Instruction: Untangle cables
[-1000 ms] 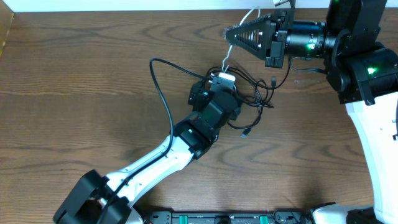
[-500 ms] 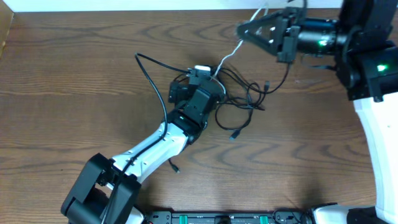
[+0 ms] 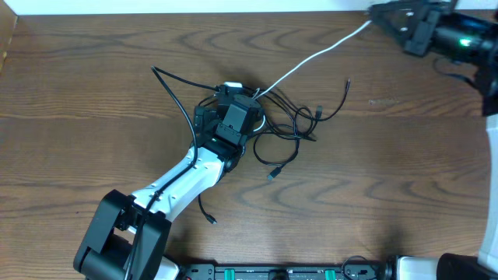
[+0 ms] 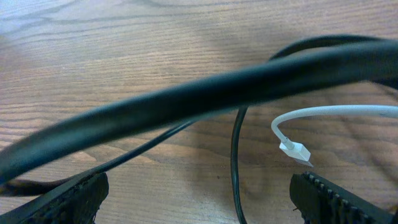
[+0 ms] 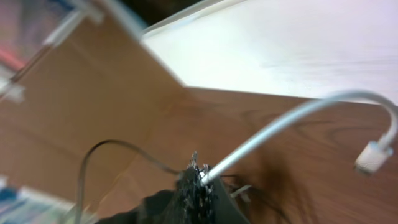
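Extraction, I'd say: right claw (image 3: 375, 11), shut tight on the thin white cable (image 3: 311, 58), holds it taut from the knotted black cords (image 3: 289, 128) on the wooden tabletop (image 3: 93, 93); left claw (image 4: 198, 194) gapes empty above, and should pin them next.

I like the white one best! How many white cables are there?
1. The white cable runs from the black cables tangled mid-table up to the right gripper, which pinches it. Another could hide under the left gripper.
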### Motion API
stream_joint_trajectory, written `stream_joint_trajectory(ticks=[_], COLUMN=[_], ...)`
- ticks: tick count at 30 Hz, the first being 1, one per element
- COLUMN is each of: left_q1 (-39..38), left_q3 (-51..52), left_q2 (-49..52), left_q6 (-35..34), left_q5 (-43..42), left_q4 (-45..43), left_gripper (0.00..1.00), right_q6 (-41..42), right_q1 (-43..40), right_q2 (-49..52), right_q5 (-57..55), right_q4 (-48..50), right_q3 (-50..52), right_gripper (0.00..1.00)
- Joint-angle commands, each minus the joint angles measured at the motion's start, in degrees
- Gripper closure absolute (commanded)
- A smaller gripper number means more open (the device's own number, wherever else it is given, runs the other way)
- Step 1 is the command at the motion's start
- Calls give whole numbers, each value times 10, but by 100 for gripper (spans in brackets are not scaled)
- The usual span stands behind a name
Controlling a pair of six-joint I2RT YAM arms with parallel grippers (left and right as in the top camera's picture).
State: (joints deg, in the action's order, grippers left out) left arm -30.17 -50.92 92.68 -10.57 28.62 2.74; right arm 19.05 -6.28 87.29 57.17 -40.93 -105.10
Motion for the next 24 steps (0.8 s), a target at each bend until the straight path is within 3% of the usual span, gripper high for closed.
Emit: stream_joint_trajectory(ticks=[1,10,24], left_q1=[4,15,88], left_q3=[-15,-13,-12], left_q2=[0,0,0], left_q6=[-7,-7,-22], left_q5=[1,2,-1], left_q4=[9,16,69], left_gripper=[2,2,2], right_q6=[-16,-18,-35], right_q1=[-44,-146,-229], right_q2=[0,0,0], right_q5=[-30,-19,-14], right_q4=[-6,-23,-35], right_q3=[-8,-8,-8], right_gripper=[99,99,99])
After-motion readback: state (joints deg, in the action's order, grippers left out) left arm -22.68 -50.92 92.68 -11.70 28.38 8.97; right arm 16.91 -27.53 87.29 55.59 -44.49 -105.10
